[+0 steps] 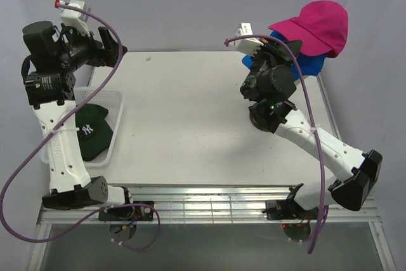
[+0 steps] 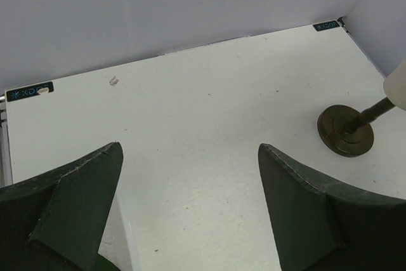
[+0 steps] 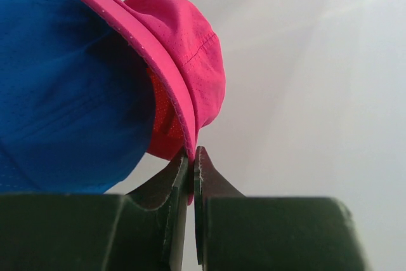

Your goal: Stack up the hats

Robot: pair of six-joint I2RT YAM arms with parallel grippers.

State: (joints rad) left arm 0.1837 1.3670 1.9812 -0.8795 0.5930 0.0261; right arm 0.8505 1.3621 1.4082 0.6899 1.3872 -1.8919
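The magenta pink hat [image 1: 320,26] is high at the far right, lying over the royal blue hat [image 1: 311,63]. My right gripper [image 1: 278,42] is shut on the pink hat's brim; in the right wrist view the jaws [image 3: 192,157] pinch the brim edge, with the pink hat [image 3: 190,49] above and the blue hat [image 3: 63,93] to the left. The dark green NY hat [image 1: 92,130] lies in the white basket [image 1: 115,103] at the left. My left gripper [image 1: 114,46] is open and empty, raised at the far left; it is also open in the left wrist view [image 2: 190,150]. The black hat is out of view.
The mannequin's dark round base [image 2: 346,130] stands on the white table [image 1: 190,112] at the right, its cream head [image 2: 396,84] cut off by the left wrist view's edge. Grey walls close in the back and both sides. The basket rim [image 2: 124,220] lies under my left gripper.
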